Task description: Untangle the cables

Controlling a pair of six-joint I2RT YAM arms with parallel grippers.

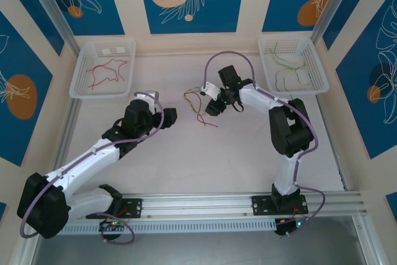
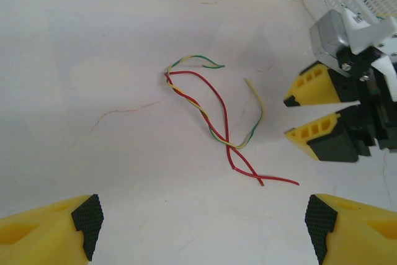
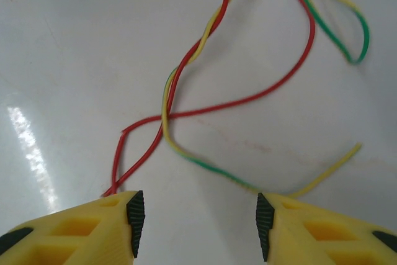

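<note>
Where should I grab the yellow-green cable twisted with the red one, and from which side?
Probably best to grip the yellow-green cable at its loose yellow tail, coming down from above with the right gripper, which is open beside it. That end lies flat and apart from the red cable, while the middle is twisted around it.

The left arm (image 1: 80,162) folds back at its elbow, then stretches forward and to the right. The left gripper (image 1: 172,116) (image 2: 205,221) points right, jaws spread wide. The right arm (image 1: 286,131) rises from its base, bends at the elbow and reaches left, wrist tipped downward. The right gripper (image 1: 214,107) (image 2: 286,116) (image 3: 198,218) faces the left one, near it but not touching — its jaws stand partly apart, yellow fingers (image 3: 80,234) tipped with black.
</note>
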